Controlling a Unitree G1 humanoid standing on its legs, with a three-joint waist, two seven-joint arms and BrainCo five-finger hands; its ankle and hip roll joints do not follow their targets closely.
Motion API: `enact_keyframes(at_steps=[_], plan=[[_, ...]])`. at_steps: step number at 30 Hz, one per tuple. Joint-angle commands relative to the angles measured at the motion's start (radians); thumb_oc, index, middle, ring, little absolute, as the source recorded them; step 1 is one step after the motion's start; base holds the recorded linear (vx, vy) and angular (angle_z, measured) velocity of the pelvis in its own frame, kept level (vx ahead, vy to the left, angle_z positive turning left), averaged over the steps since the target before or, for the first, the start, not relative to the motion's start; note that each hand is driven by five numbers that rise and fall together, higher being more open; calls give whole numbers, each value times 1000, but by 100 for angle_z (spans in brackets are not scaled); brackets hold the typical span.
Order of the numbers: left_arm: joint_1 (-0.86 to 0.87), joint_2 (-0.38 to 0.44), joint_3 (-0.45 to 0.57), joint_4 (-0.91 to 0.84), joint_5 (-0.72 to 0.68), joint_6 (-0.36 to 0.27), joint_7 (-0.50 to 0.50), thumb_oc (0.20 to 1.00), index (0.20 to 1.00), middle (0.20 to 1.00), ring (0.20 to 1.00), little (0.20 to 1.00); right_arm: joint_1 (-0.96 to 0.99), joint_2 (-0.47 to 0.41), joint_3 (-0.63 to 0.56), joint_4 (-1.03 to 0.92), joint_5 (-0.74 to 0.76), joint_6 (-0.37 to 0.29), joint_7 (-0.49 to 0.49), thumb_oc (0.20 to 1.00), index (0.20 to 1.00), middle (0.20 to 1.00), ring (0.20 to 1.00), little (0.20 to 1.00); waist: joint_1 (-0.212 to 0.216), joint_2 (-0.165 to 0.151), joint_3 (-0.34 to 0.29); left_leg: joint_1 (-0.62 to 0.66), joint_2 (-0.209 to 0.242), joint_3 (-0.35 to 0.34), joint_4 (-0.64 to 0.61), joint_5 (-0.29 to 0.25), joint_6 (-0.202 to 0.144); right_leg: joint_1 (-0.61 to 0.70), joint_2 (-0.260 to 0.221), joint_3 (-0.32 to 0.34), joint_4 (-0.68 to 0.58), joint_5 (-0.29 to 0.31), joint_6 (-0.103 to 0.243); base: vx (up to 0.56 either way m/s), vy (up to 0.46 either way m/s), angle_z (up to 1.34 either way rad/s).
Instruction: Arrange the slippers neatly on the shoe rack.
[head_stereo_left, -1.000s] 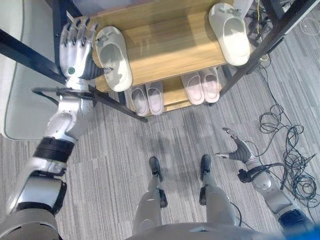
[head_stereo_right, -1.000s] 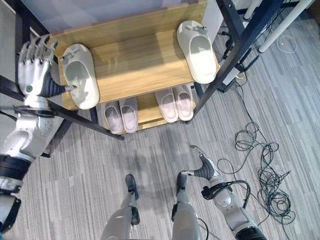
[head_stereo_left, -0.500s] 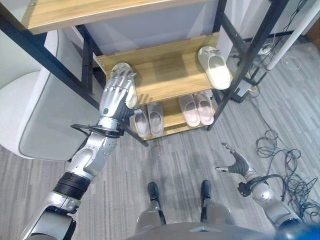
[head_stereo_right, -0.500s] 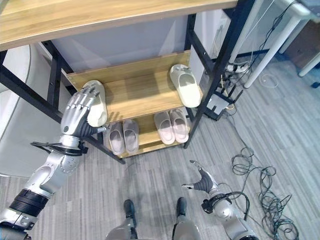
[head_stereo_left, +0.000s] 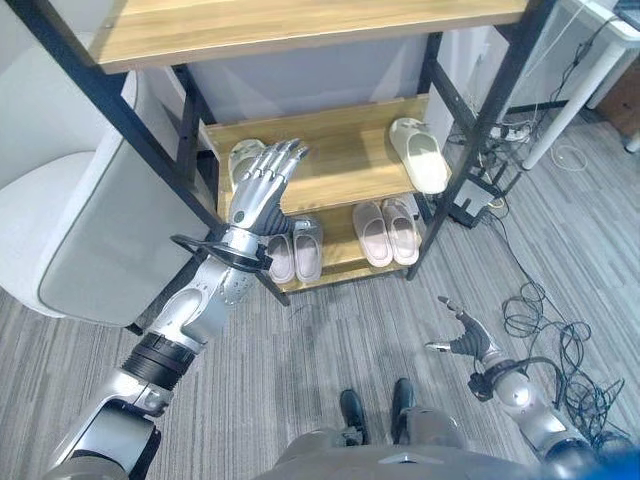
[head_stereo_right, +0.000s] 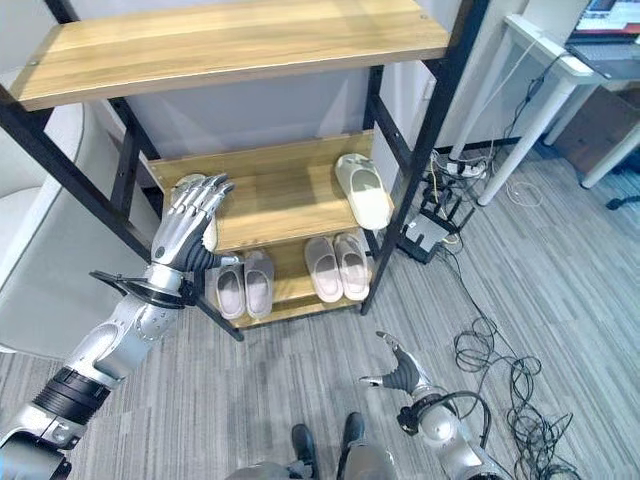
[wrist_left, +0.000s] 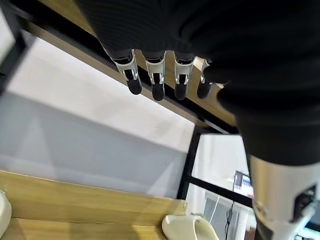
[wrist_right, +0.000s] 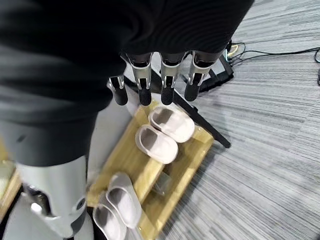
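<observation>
I see my left robot hand (head_stereo_left: 262, 183), fingers straight and spread, in front of the cream slipper (head_stereo_left: 241, 160) at the wooden black-framed shoe rack's (head_stereo_left: 350, 150) middle shelf's left end. Its mate (head_stereo_left: 418, 154) lies far right. Two pale pink pairs (head_stereo_left: 345, 238) sit below. My right robot hand (head_stereo_left: 462, 340) hangs open over the grey floor (head_stereo_left: 330, 340) near tangled cables (head_stereo_left: 560, 340).

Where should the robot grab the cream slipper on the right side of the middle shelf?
Probably by the heel end of the cream slipper, coming from the open front of the shoe rack. The heel points toward the front edge, the toe toward the back wall, and a black post stands close on its right, so the front is likely easiest.
</observation>
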Motion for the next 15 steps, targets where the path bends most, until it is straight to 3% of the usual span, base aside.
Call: enact_keyframes(at_steps=[1, 4, 8, 13, 14, 15], plan=[[-24, -3, 60, 2, -5, -5, 18, 1000, 1000, 1000, 1000, 1000, -3, -11, 24, -86, -7, -28, 6, 1000, 1000, 1000, 1000, 1000, 33, -61, -21, -53, 43, -73, 61, -44, -119, 165, -18, 47, -197, 69, 41, 74, -226, -20], [-20, 2, 46, -10, -3, -16, 6, 1000, 1000, 1000, 1000, 1000, 0, -20, 36, -79, -10, -29, 9, 1000, 1000, 1000, 1000, 1000, 39, -76, -30, -62, 62, -64, 94, -55, -124, 182, 3, -25, -225, 45, 31, 54, -172, -3], [-21, 9, 57, -19, 0, -12, 15, 1000, 1000, 1000, 1000, 1000, -12, -36, 36, -82, -9, -31, 3, 1000, 1000, 1000, 1000, 1000, 35, -72, -25, -56, 88, -64, 70, -37, -136, 196, 24, -64, -265, 50, 26, 18, -117, 19], [26, -4, 102, -14, 3, -2, 8, 1000, 1000, 1000, 1000, 1000, 2, -33, 24, -75, -17, -31, -4, 1000, 1000, 1000, 1000, 1000, 36, -68, -43, -25, 95, -64, 27, -20, -136, 211, 42, -63, -270, 38, 16, 35, -35, 3], [-10, 29, 154, -1, -61, 35, 27, 1000, 1000, 1000, 1000, 1000, -26, -25, -66, -261, 46, -2, -59, 1000, 1000, 1000, 1000, 1000, 75, -104, 27, -70, 111, -109, -60, -20, -128, 76, 24, -38, -270, 61, 41, 10, 4, -3], [-12, 30, 153, 0, -61, 35, 27, 1000, 1000, 1000, 1000, 1000, -26, -25, -66, -260, 46, -3, -59, 1000, 1000, 1000, 1000, 1000, 76, -105, 26, -71, 110, -109, -60, -20, -128, 75, 24, -38, -270, 61, 41, 7, 8, -8]])
